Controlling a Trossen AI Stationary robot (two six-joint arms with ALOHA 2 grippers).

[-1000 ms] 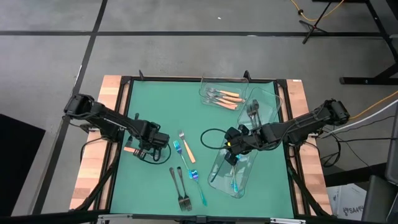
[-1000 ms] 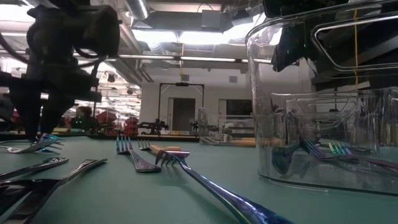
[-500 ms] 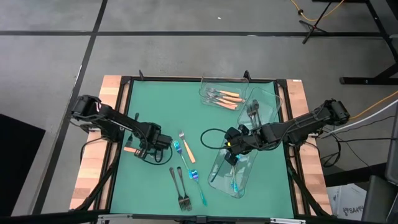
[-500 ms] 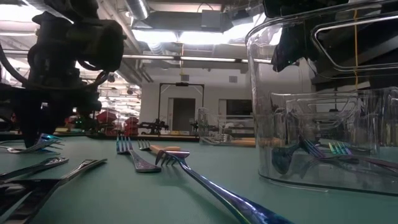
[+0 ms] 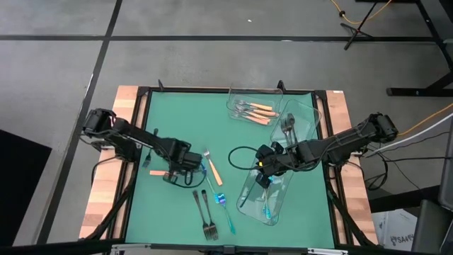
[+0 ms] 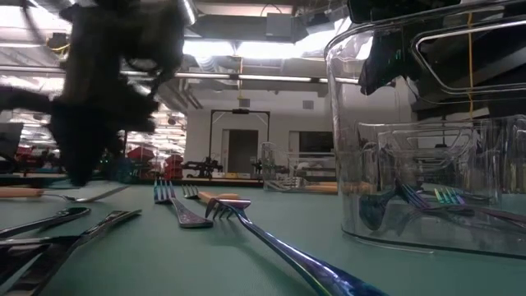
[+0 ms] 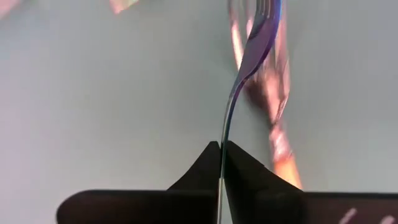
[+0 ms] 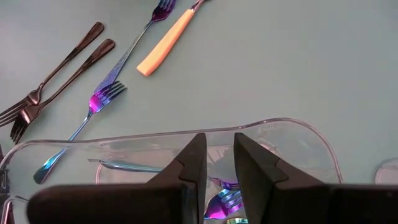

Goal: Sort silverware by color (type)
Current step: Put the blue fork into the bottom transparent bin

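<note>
1. Iridescent fork lies mid-mat; the left gripper has slid right onto it since a second ago.
2. Low view: blurred, seemingly still moving.
3. Left wrist: fingers clamp the handle edge-on, tines pointing away.
4. Right gripper, part open, hovers over the clear tray.

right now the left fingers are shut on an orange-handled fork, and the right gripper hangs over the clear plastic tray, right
Not quite. In the left wrist view the left gripper is shut on a shiny iridescent blue-teal fork, not an orange-handled one. The right gripper does hang over the clear plastic tray.
</note>
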